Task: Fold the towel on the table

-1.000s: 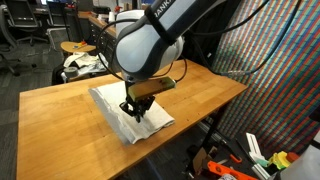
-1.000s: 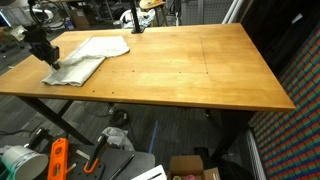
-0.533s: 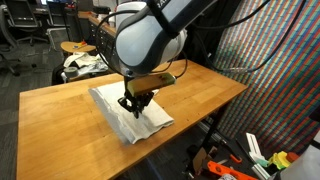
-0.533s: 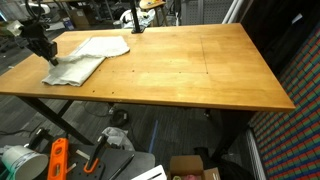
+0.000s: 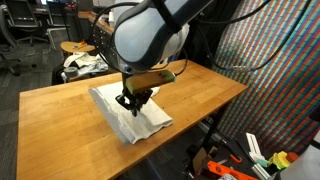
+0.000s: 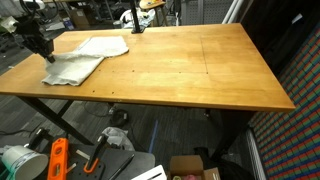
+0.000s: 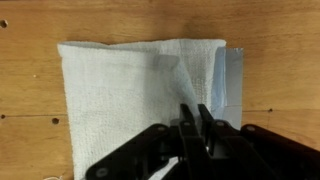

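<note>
The pincer [image 5: 128,101] has risen a little over the last second and draws a pinch of the towel [image 5: 146,122] up with it. In an exterior view the towel lies partly folded on the near half of the counter [image 5: 60,108], by the front edge. One ridge of cloth is pulled up into the clenched fingertips.

In an exterior view the pincer [image 6: 45,52] hangs over the far left corner of the counter [image 6: 190,70]. The towel [image 6: 88,56] is spread beside and under it. An open cardboard box [image 6: 188,166] stands on the floor below the counter; its contents are too small to tell.

In the wrist view the pincer [image 7: 196,118] has its fingers nearly together on a raised fold. The towel [image 7: 110,92] is a white rectangle on the wood [image 7: 150,20], with a greyer band at its right edge.
</note>
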Motion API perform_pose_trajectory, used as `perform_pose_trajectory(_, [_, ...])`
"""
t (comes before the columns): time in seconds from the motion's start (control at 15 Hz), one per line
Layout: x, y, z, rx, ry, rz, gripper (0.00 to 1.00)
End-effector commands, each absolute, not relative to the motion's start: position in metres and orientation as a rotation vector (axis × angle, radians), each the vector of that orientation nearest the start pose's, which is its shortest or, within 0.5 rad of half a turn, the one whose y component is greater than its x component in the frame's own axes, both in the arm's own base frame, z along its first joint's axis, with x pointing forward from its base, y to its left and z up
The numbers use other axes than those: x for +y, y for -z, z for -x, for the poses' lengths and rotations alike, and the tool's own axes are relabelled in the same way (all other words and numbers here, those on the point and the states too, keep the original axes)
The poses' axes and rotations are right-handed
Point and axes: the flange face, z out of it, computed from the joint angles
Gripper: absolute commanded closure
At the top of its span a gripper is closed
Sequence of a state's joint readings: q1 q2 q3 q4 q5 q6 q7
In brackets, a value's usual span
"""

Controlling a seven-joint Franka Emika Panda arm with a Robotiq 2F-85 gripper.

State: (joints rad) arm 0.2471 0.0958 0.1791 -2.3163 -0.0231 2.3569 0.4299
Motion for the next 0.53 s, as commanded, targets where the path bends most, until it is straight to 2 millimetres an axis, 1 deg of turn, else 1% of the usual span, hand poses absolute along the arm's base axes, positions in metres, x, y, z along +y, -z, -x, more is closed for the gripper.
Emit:
perform_pose_trajectory(0.0, [0.210, -0.294, -0.461, -0.037, -0.074, 3.176, 0.87])
perform_pose_trajectory(0.47, [0.200, -0.264, -0.454, -0.053, -0.181, 3.179, 0.87])
